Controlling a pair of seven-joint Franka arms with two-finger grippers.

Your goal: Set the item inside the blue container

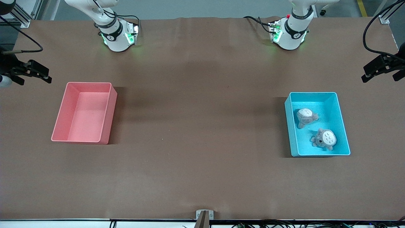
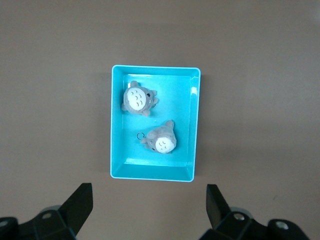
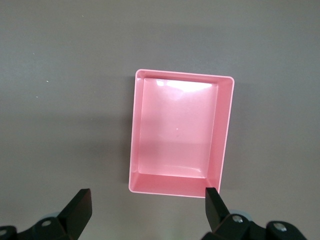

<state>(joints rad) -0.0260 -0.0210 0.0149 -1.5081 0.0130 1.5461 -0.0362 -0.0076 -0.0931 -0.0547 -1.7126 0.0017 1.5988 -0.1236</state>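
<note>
Fingers of the left gripper (image 2: pixel 147 212) and right gripper (image 3: pixel 147 215) stood wide, empty; two plush toys (image 1: pixel 324 138) apparently already lay in the blue container (image 1: pixel 344 133), nearest the left arm.

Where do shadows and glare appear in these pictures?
Front view: the pink bin and blue container each cast a soft shadow toward the table's middle. Right wrist view: bright glare on the pink bin's floor. Left wrist view: even light, a small glare spot on the blue container's right inner wall.
</note>
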